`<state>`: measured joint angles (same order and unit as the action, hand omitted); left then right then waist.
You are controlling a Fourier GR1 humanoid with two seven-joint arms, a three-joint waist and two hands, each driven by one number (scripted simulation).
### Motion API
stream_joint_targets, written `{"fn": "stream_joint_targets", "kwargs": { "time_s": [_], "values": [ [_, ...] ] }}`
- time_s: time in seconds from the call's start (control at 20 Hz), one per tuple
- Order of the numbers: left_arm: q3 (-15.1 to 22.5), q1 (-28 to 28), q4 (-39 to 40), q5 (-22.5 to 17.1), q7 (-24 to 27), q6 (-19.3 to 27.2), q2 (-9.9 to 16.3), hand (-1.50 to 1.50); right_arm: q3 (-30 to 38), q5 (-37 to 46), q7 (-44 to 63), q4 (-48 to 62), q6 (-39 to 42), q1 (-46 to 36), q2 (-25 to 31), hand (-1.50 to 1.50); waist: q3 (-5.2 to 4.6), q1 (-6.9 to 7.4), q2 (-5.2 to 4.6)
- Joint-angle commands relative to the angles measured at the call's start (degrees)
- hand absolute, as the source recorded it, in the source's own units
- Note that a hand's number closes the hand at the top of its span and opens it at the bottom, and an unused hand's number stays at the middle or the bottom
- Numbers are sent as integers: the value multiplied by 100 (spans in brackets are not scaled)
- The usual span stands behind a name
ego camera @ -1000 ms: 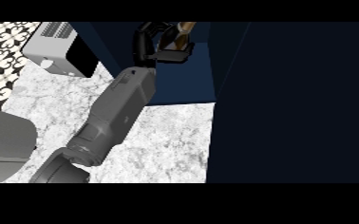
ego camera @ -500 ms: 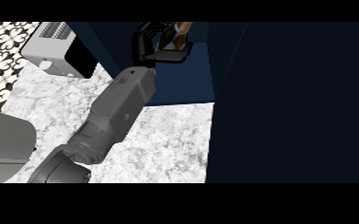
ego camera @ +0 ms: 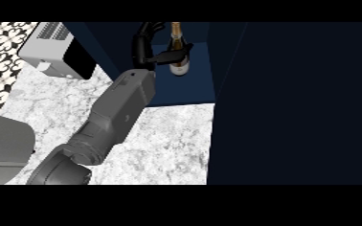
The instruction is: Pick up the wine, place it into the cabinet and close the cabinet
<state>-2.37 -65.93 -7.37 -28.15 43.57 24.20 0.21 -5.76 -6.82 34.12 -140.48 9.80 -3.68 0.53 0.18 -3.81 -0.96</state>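
The wine bottle (ego camera: 177, 57), dark with a gold neck and a pale label, stands upright inside the dark blue cabinet (ego camera: 189, 88) at the top middle of the head view. My left hand (ego camera: 146, 48) is just left of the bottle. Its thumb crosses the front of the bottle and its fingers curl up along the bottle's left side, but the hand is open and has let go of it. The grey forearm (ego camera: 120, 110) runs up from the lower left. My right hand does not show.
The open cabinet door (ego camera: 290, 105) is a tall dark panel filling the right side. A white and black appliance (ego camera: 55, 50) sits at the upper left on the marble counter (ego camera: 170, 143). A grey rounded shape (ego camera: 13, 148) lies at the left edge.
The bottle has gone from tilted and mostly hidden by the hand to upright and more visible inside the cabinet. The forearm has barely shifted.
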Motion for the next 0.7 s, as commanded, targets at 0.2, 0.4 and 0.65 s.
{"fn": "stream_joint_targets", "kwargs": {
  "time_s": [0.2,0.4,0.65],
  "values": [
    [25,126,251,174,55,276,75,-150,266,-336,92,-237,-25,-37,76,-150,-20,2,-42],
    [109,124,388,301,-41,409,101,-150,52,-243,85,-216,24,2,20,-150,-22,-59,-68],
    [110,251,332,348,120,485,-18,-150,-17,-4,16,46,-71,-296,-48,-150,-27,12,-58]
  ]
}}
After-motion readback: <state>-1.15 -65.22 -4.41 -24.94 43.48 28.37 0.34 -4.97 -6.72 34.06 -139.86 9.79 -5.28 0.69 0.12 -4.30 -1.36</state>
